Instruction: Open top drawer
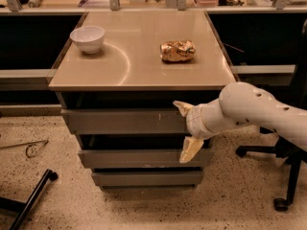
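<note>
The top drawer [120,121] is the widest of three grey fronts under the tan cabinet top [139,66], with small white scratches right of its centre. My gripper [186,128] is at the drawer's right end, at the end of my white arm [249,111] coming in from the right. It is open. The upper finger [181,107] sits at the front's top edge, by the dark gap under the cabinet top. The lower finger [190,150] hangs below the front's bottom edge. The two narrower drawer fronts [139,158] lie below.
A white bowl [87,38] and a crumpled golden packet [177,51] sit on the cabinet top. A black chair base [283,176] stands on the floor at the right. A black bar [29,200] and a bent wire [29,148] lie on the floor at the left.
</note>
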Controlling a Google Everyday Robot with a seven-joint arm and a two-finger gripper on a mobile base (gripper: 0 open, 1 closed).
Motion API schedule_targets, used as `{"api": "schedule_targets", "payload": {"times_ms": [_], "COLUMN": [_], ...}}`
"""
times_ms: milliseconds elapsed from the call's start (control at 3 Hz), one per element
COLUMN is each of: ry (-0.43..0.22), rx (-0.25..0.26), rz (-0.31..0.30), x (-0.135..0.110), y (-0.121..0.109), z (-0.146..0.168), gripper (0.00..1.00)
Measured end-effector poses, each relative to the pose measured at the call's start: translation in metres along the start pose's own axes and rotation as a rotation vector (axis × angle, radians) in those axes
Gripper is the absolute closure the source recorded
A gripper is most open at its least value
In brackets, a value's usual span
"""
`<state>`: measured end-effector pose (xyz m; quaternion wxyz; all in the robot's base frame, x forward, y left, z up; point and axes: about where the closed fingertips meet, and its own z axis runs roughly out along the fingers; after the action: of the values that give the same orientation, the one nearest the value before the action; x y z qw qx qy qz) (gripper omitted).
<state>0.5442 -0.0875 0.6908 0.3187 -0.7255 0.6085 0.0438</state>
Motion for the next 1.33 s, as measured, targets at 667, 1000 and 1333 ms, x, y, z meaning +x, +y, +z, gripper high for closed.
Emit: {"api": "schedule_targets", "payload": {"times_ms": [667, 1000, 1333], "ry": [-0.003, -0.001, -0.001], "rx": [-0.014, -0.061, -0.091], "rz": [0.018, 0.028, 0.032], "x": [0.019, 0.027, 0.027], "y": [-0.012, -0.011, -0.010], "z": [0.030, 0.060, 0.073], "gripper": [0.00, 0.00, 0.00]}}
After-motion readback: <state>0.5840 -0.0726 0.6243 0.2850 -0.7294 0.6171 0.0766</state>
